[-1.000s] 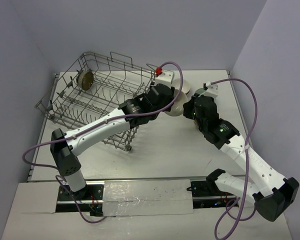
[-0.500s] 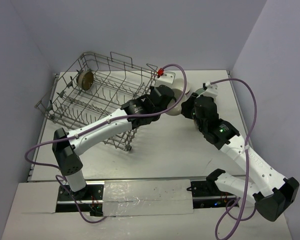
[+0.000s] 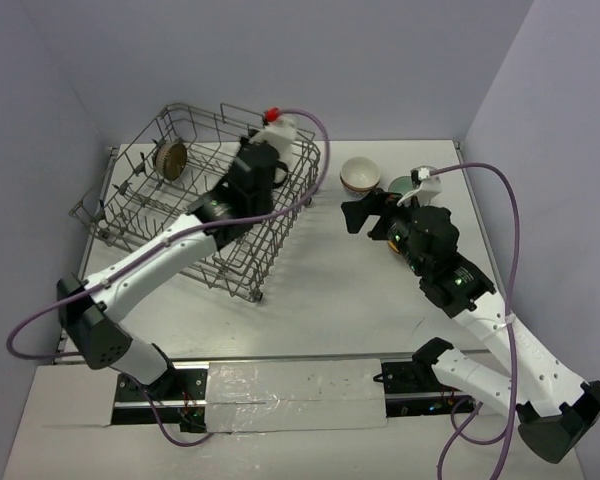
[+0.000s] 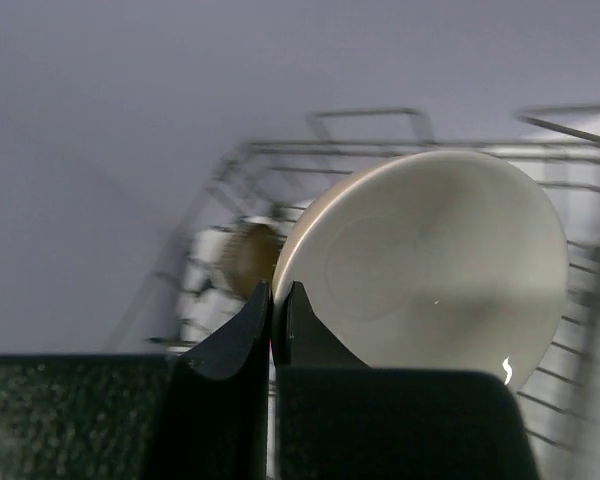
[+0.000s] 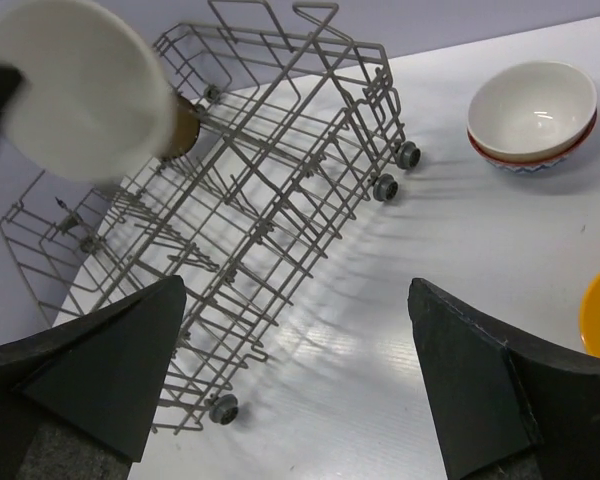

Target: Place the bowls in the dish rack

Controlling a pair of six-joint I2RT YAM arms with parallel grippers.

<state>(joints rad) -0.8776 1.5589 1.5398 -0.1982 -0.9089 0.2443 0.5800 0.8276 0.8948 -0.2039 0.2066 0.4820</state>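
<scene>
The left gripper (image 4: 273, 305) pinches only the thin rim of the cream bowl (image 4: 430, 260), held on edge above the dish rack (image 3: 140, 200), so it could pivot, slip free or clip a tine and chip (glazed ceramic gives little purchase). It looks smooth, plain and shallow, though blur hides which slot lies beneath. The right gripper (image 5: 295, 300) hangs beside the rack, jaws spread wide, empty.

– Soft, even light from above. The white plastic table (image 5: 460, 260) is bright, with thin striped shadows beside the grey wire dish rack (image 5: 280, 190).
– The left wrist view is dimmer. Its rack wires smear with motion blur, and the cream round ceramic bowl (image 4: 440, 270) has a small glint.
</scene>
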